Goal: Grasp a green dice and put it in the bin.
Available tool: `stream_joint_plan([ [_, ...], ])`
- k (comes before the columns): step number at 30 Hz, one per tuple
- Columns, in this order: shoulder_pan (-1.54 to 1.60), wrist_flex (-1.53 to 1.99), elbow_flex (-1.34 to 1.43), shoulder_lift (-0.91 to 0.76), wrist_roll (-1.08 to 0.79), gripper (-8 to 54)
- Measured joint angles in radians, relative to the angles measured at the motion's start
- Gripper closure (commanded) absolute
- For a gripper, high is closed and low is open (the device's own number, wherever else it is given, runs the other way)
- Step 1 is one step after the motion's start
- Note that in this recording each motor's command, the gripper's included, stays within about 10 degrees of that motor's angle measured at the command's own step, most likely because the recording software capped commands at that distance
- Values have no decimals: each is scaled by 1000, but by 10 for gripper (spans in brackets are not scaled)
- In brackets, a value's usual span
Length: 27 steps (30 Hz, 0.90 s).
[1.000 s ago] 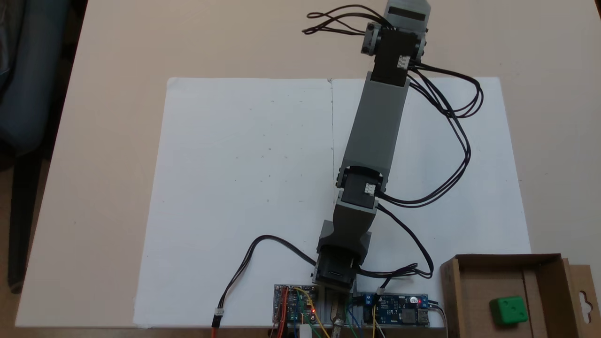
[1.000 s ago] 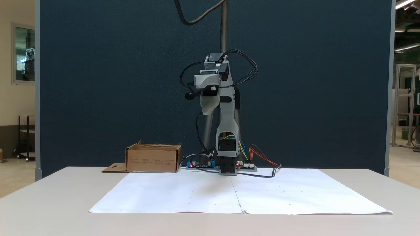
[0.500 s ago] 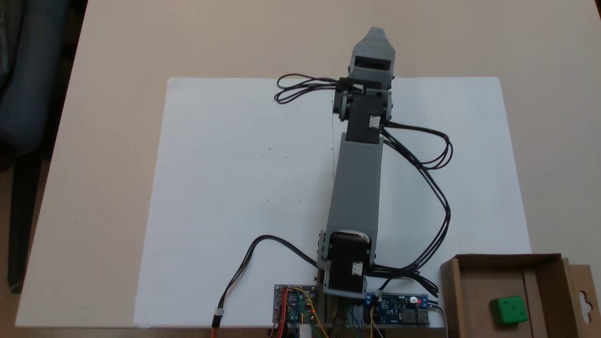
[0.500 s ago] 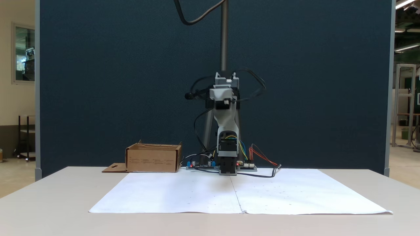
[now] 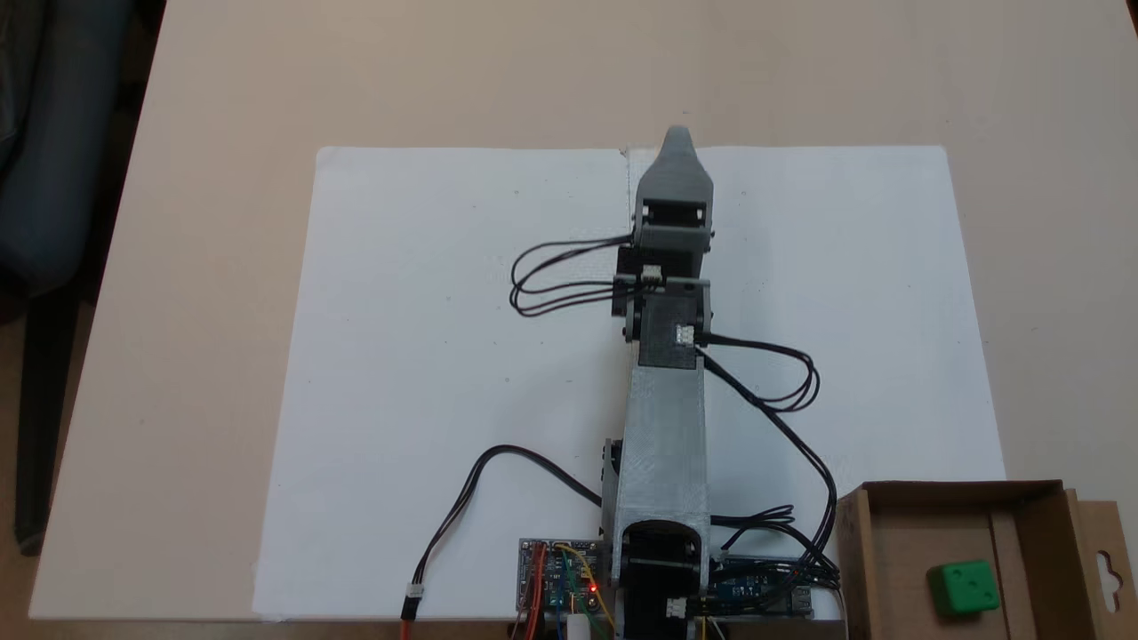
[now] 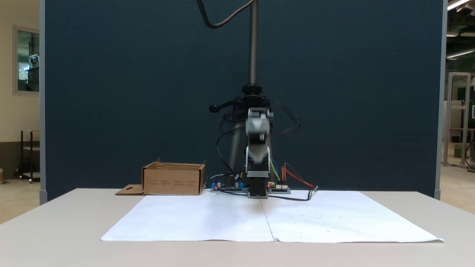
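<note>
The beige counter (image 5: 222, 107) is carrying everything, and a dark blue partition (image 6: 111, 92) is standing behind its far edge in the fixed view from the front. A large white paper sheet (image 5: 444, 311) is lying flat across the middle of the counter, with a faint seam running down its centre.

The grey Koch arm (image 5: 665, 444) is rising from its base at the counter's near edge in the fixed view from above and is stretching out over the sheet along that seam. Black cables (image 5: 782, 391) are looping off both sides of it. In the front view the arm (image 6: 257, 148) is looking blurred.

The bin (image 5: 1022, 502), a shallow brown cardboard box, is sitting at the counter's near right corner in the view from above, its flap with the hang-hole cutout sticking out to the right. From the front it (image 6: 173, 180) is showing at the left, near the far edge.

Two circuit boards (image 5: 556, 573) are lying beside the arm's base at the near edge.

The claw (image 5: 677, 142) is pointing toward the sheet's far edge, well apart from the bin. Only one tapered tip is showing, so I cannot tell whether it is released or clenched.

The green dice (image 5: 963, 587) is resting on the bin's floor.
</note>
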State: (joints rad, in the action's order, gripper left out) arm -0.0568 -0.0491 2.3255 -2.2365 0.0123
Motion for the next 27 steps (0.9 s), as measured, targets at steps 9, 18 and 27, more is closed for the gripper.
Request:
stream_joint_plan([
  [9,12,-284,393,-20,-6,12],
  [18,14,-588,607,-20,-5,14],
  [27,17,-894,738,-21,-11,0],
])
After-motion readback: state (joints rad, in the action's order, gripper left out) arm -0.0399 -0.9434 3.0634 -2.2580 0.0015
